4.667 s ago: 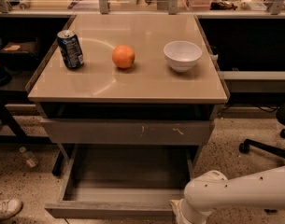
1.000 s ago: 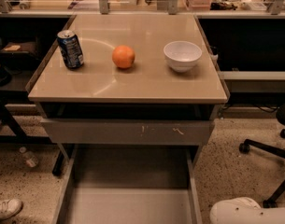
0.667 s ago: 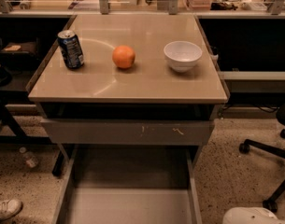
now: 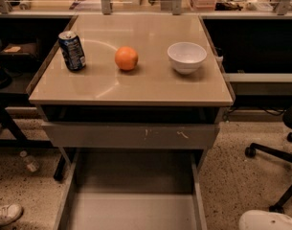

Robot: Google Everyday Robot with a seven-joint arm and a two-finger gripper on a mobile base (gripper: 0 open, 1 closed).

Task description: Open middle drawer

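The middle drawer (image 4: 131,195) stands pulled far out below the table, showing its bare grey tray and side rails. Its flat front lies below the picture's bottom edge and is out of view. Above it sits the taller drawer front with white scratch marks (image 4: 131,135), pushed in. My gripper is out of view. Only a white rounded part of my arm (image 4: 267,220) shows in the bottom right corner, to the right of the open drawer.
On the tan tabletop (image 4: 150,87) stand a blue soda can (image 4: 72,51), an orange (image 4: 126,58) and a white bowl (image 4: 186,57). An office chair base (image 4: 275,155) is at the right. A plastic bottle (image 4: 29,162) and a shoe (image 4: 5,214) lie on the floor at the left.
The drawer has slid further out, so its front has left the bottom of the picture. My white arm has moved to the right, almost out of view.
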